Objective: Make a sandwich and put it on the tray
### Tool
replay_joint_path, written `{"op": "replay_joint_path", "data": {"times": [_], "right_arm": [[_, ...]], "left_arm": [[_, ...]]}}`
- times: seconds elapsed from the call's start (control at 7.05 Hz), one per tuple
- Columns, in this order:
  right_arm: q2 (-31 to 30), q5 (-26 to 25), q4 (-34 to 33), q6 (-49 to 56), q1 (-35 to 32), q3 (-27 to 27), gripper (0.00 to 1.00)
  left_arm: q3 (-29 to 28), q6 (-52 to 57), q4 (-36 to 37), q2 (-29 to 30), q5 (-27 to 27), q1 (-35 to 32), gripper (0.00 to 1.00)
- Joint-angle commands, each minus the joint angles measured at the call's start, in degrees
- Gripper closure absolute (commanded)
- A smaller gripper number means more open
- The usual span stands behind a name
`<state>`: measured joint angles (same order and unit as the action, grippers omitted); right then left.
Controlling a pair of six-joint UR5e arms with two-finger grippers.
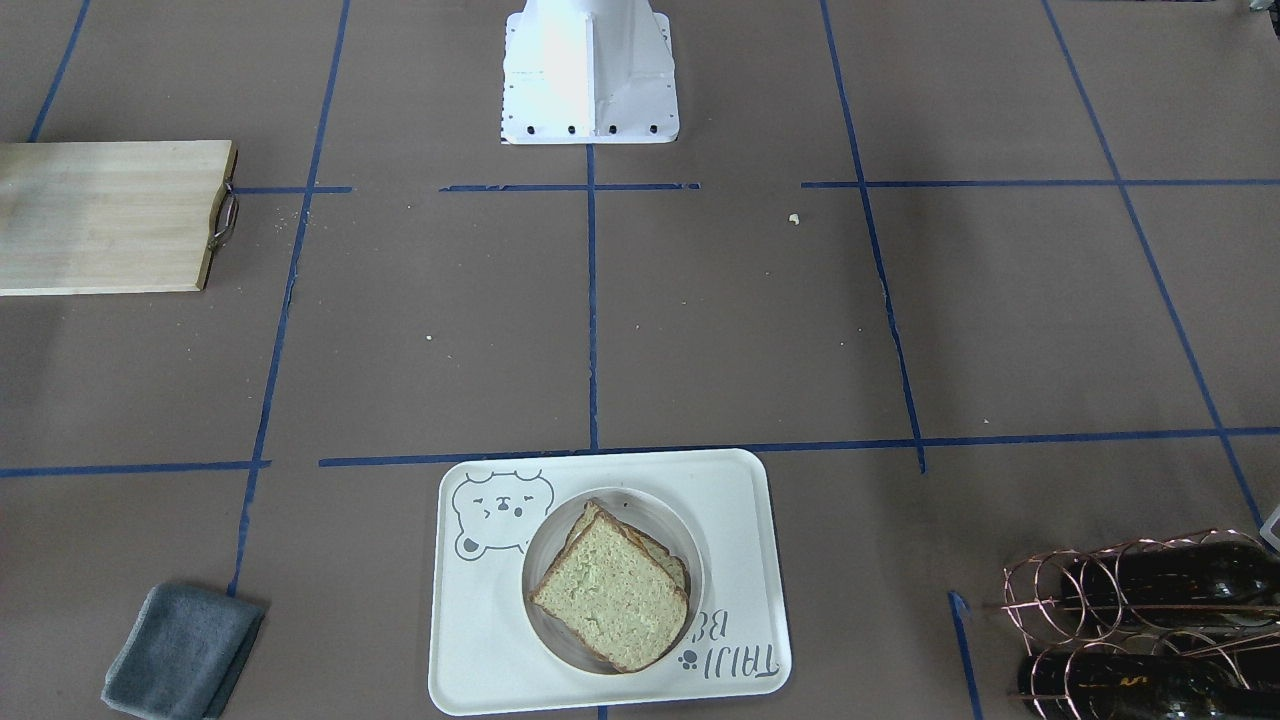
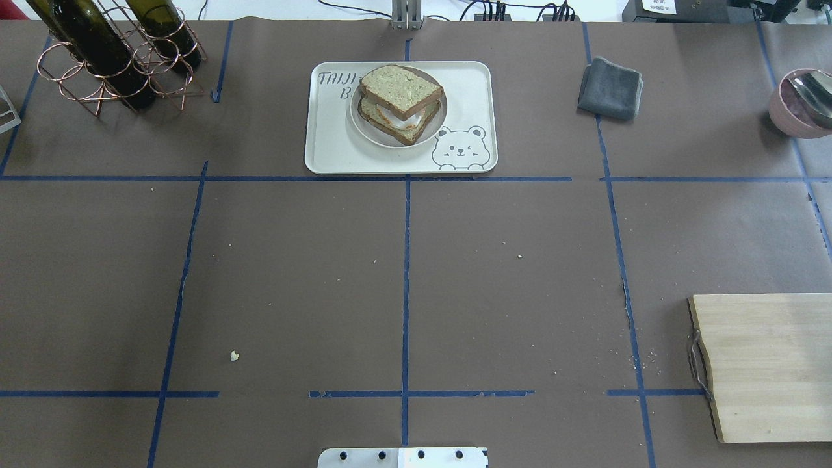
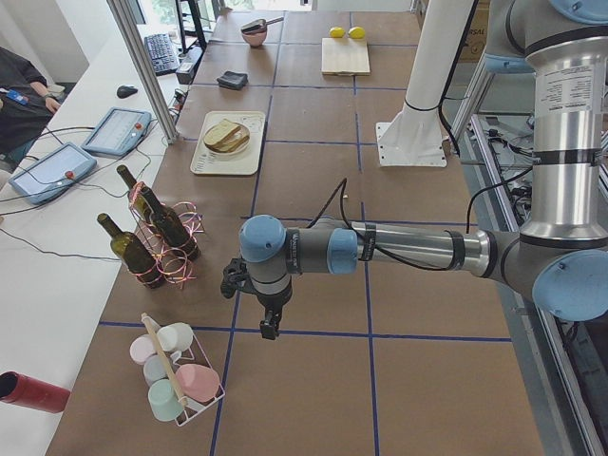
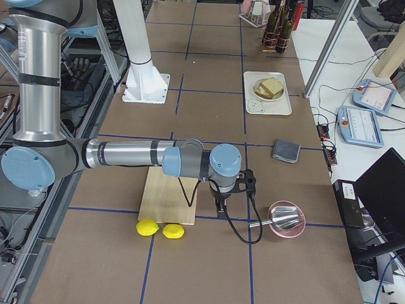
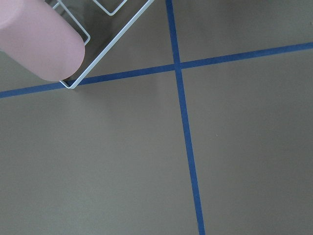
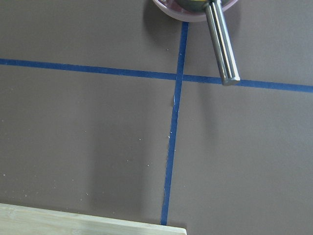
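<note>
Overhead exterior shows the sandwich (image 2: pixel 401 105) stacked on a plate (image 2: pixel 359 123) on the tray (image 2: pixel 469 88) — its top slice (image 2: pixel 400 88) askew, so any nudge might slide it off (a guess) — while the left gripper (image 3: pixel 270 328) and right gripper (image 4: pixel 221 209) hang well away, whether apart or together I cannot tell.

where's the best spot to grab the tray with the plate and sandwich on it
Probably the raised rim of the tray midway along its long edge nearest the robot, pinched from above, one finger inside the lip. That strip is bare; the plate and sandwich sit further back, so lift level.
</note>
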<state>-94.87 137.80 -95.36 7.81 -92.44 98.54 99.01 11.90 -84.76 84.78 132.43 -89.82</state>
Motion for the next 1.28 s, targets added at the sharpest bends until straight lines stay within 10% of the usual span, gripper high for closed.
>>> {"op": "replay_joint_path", "data": {"times": [0.0, 1.14], "right_arm": [[-0.84, -0.08, -0.17, -0.08, -0.46, -0.1, 0.0], [-1.2, -0.25, 0.09, -6.76, -0.46, -0.8, 0.0]], "left_arm": [[0.05, 1.46, 0.29, -0.76, 0.46, -1.92, 0.0], [-0.04, 1.46, 0.47, -0.84, 0.46, -2.02, 0.0]]}}
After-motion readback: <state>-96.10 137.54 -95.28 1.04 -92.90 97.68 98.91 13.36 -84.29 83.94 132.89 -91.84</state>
